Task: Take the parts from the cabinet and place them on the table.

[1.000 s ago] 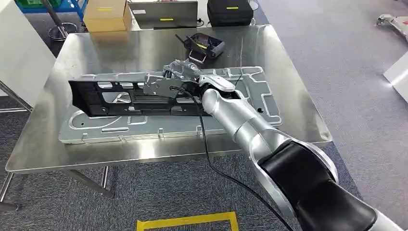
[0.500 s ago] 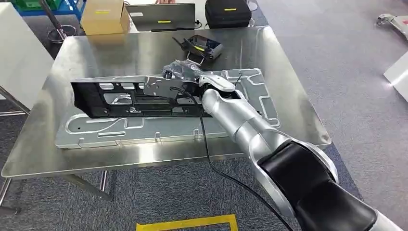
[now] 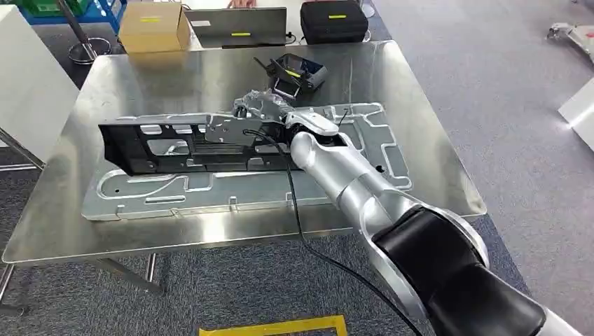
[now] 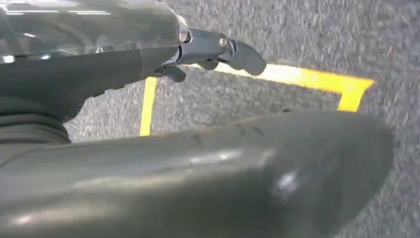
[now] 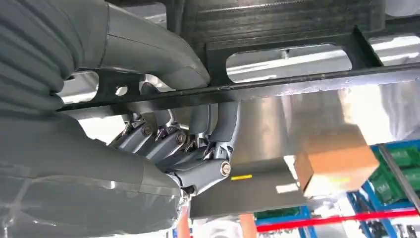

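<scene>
Right hand (image 3: 302, 126) grips the black part (image 3: 189, 143), held above a silver panel (image 3: 238, 185) mid-desk (image 3: 63, 210) in the head view; right wrist view shows fingers (image 5: 218, 129) curled around its bar (image 5: 297, 82); left hand (image 4: 213, 49), holding nothing, hangs over floor.

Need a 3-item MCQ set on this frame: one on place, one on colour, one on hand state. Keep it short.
1. Where is the black frame part?
A. on the floor
B. above the silver stamped panel on the steel table
C. on the cardboard box

2. What colour is the tape on the floor before the table?
A. red
B. white
C. yellow

3. What is the right hand doing?
A. gripping a bar of the black frame part
B. hanging open over the floor
C. holding the black case

Answers: 1 B, the head view shows the part held above the panel; 2 C, a yellow strip shows at the bottom edge; 3 A, the right wrist view shows fingers curled around the bar.
</scene>
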`<state>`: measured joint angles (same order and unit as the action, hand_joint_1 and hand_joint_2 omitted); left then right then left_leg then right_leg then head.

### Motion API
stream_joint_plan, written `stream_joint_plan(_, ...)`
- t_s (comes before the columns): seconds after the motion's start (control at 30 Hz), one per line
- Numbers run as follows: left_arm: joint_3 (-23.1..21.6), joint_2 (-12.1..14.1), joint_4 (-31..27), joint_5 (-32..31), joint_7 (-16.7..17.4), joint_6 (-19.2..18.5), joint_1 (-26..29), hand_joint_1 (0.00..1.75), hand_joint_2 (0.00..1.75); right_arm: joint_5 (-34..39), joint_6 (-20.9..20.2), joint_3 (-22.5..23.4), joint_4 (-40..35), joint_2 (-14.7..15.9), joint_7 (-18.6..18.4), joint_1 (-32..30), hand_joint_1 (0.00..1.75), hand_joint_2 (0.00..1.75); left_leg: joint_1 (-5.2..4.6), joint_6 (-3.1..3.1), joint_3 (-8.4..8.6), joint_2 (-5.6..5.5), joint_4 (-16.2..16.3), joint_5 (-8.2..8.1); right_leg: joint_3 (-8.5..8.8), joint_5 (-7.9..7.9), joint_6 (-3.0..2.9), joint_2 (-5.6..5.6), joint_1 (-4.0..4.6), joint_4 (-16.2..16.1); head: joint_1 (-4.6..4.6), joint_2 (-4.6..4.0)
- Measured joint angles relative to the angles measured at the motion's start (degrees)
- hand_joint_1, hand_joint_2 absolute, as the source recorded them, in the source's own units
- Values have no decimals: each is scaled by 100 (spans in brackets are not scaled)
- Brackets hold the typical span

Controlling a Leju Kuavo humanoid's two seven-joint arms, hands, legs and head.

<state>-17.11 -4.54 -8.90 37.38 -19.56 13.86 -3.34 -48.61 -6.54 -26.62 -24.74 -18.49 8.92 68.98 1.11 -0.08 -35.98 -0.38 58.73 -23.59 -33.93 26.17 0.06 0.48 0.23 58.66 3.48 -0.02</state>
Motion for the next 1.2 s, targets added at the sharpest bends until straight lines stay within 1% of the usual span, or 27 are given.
stream_joint_plan(0.07, 0, -5, -2, 0, 0, 11, 10, 0, 0, -2, 0, 7, -13, -2, 2, 15, 175, 175, 12, 50, 27, 9, -25, 1, -114, 220, 55, -15, -20, 285, -2, 0)
stream_joint_plan(0.13, -2, -2, -2, -2, 0, 22, 8, 0, 0, -2, -4, 13, -9, 0, 2, 14, 175, 175, 8, 75, 26, 12, -24, -8, -596, 680, 103, -16, -47, 1259, 0, 0)
stream_joint_plan(0.17, -2, -2, -2, -2, 0, 22, 7, 0, 0, -13, -7, 13, -2, 0, 0, -3, 175, 175, 8, 81, 26, 11, -23, -12, -822, 789, 115, -16, -53, 1672, -2, 0)
stream_joint_plan(0.2, 0, -2, -2, -2, 0, 22, 8, 0, 0, -22, -13, 15, 4, 2, -4, -10, 175, 175, 8, 81, 28, 10, -22, -13, -913, 788, 113, -16, -57, 1810, -2, 0)
stream_joint_plan(0.23, -2, -2, -2, -4, 0, 22, 10, 0, 0, -31, -22, 15, 7, 4, -7, -14, 175, 175, 8, 88, 37, 2, -22, -46, -907, 614, 105, -17, -59, 1702, -2, 0)
stream_joint_plan(0.3, -2, -2, -2, -4, -4, 22, 12, 0, 0, -44, -15, 15, 2, 4, -31, -10, 175, 175, 3, 74, 83, -1, -21, -63, -564, 132, 59, -17, -55, 940, 0, 0)
stream_joint_plan(0.33, -2, -2, -2, -4, -11, 22, 9, 0, 0, -46, -11, 17, -6, 4, -50, -3, 175, 175, 1, 57, 123, -3, -21, -83, -270, -164, 9, -20, -44, 334, -2, 0)
stream_joint_plan(0.37, 0, -13, -2, -4, -13, 20, 11, 0, 0, -46, -5, 20, -9, 4, -57, 8, 175, 175, -1, 37, 119, -1, -23, -94, -134, -146, -43, -30, -20, 82, 0, 0)
stream_joint_plan(0.4, 0, -11, -2, -2, -13, 17, 2, 0, 0, -46, 0, 22, -9, 4, -68, 19, 175, 175, -37, 2, 100, -4, -6, -100, -129, -130, -45, -35, 15, -33, -2, 0)
stream_joint_plan(0.47, -2, -13, -2, -2, -9, 13, 12, 0, 0, -63, 31, 24, -9, 9, -122, 9, 175, 175, -14, -56, 108, 2, -37, -98, -141, -114, -71, -16, 28, 0, 0, 0)
stream_joint_plan(0.5, -2, -15, -2, 0, 2, 13, 13, 0, 0, -72, 42, 28, -9, 13, -155, 9, 175, 175, -20, -93, 132, 2, -62, -98, -127, -121, -92, -9, 23, -28, 0, 0)
stream_joint_plan(0.53, -2, -13, -2, -2, 4, 13, 10, 0, 0, -77, 48, 35, -15, 11, -171, 8, 175, 175, -19, -120, 114, 9, -40, -141, -64, -146, -128, -15, -51, -103, 0, 0)
stream_joint_plan(0.57, -2, -9, -2, 0, 2, 13, 8, 0, 0, -76, 66, 42, -11, 11, -179, 17, 175, 175, -18, -142, 76, 12, 129, -229, -31, -131, -156, -13, -48, -120, 0, 0)
stream_joint_plan(0.6, -2, -7, -2, 0, 4, 13, 6, 0, 0, -76, 72, 53, -11, 11, -181, 23, 175, 175, -16, -154, -71, 11, 455, -388, -14, -112, -185, -20, -44, -120, 0, 0)
stream_joint_plan(0.67, -2, 0, -2, 0, 20, 15, 11, 0, 0, -76, 79, 68, -2, 7, -184, 6, 175, 175, -6, -193, -557, 13, 1397, -742, 37, -64, -219, -20, -25, -117, 0, 0)
stream_joint_plan(0.7, -2, 0, -2, 0, 20, 15, 22, 0, 0, -76, 79, 70, 9, 7, -188, -9, 175, 175, -6, -206, -762, 13, 1739, -797, 72, -20, -224, -16, -18, -115, 0, 0)
stream_joint_plan(0.73, -2, 4, -2, 0, 20, 17, 32, 0, 0, -79, 79, 70, 11, 7, -190, -30, 175, 175, -4, -208, -819, 14, 1749, -686, 122, 21, -223, -12, -12, -114, 0, 0)
stream_joint_plan(0.77, -2, 9, -2, 2, 20, 17, 38, 0, 0, -81, 79, 74, 11, 7, -190, -42, 175, 175, -4, -202, -734, 15, 1498, -460, 180, 63, -217, -8, -11, -111, 0, 0)
stream_joint_plan(0.83, -2, 24, -2, 2, 18, 20, 37, 0, 0, -81, 81, 79, 4, 0, -190, -39, 175, 175, -4, -169, -297, 17, 473, 157, 327, 171, -189, -1, -11, -100, 0, 0)
stream_joint_plan(0.87, -2, 28, -2, 9, 18, 20, 45, 0, 0, -81, 83, 83, 7, -2, -190, -41, 175, 175, -13, -134, -126, 17, 151, 196, 374, 238, -163, -6, -12, -106, -2, 0)
stream_joint_plan(0.9, -2, 28, -2, 20, 9, 20, 49, 0, 0, -81, 83, 85, 13, 0, -190, -9, 175, 175, -59, -120, -53, 20, 62, 127, 369, 259, -123, 11, 19, -83, 0, 0)
stream_joint_plan(0.93, -2, 28, -2, 17, 4, 17, 20, 0, 0, -81, 90, 92, 4, -2, -188, -9, 175, 175, -55, -53, -23, 15, 1, 48, 355, 265, -96, 13, 18, -94, 0, 0)
stream_joint_plan(1.03, -2, 24, -7, 17, -26, 9, 18, 0, 0, -87, 94, 103, -7, -4, -195, -23, 175, 175, -26, 31, 58, 12, -63, 16, 411, 275, -21, 11, 34, -71, 2, 2)
stream_joint_plan(1.07, -2, 28, -7, 20, -46, 4, 41, 0, 0, -87, 98, 105, -9, -2, -195, -19, 175, 175, -13, 48, 139, 13, -109, 6, 355, 291, 7, 6, 5, 113, 0, 0)
stream_joint_plan(1.1, -2, 28, -7, 20, -59, 2, 44, 0, 0, -90, 98, 107, -9, -2, -192, -8, 175, 175, -14, 75, 171, 16, -133, -13, 163, 359, 40, -7, -4, 436, -2, 0)
stream_joint_plan(1.17, 0, 28, -7, 20, -74, -20, 35, 0, 0, -90, 105, 136, 0, 7, -199, -15, 175, 175, -15, 100, 193, 12, -132, -72, -441, 692, 95, -14, -30, 1317, 0, 0)
stream_joint_plan(1.2, -2, 30, -7, 20, -74, -33, 37, 0, 0, -90, 105, 144, 9, 9, -216, -40, 175, 175, -15, 119, 212, 9, -132, -93, -663, 819, 112, -13, -48, 1588, -2, 0)
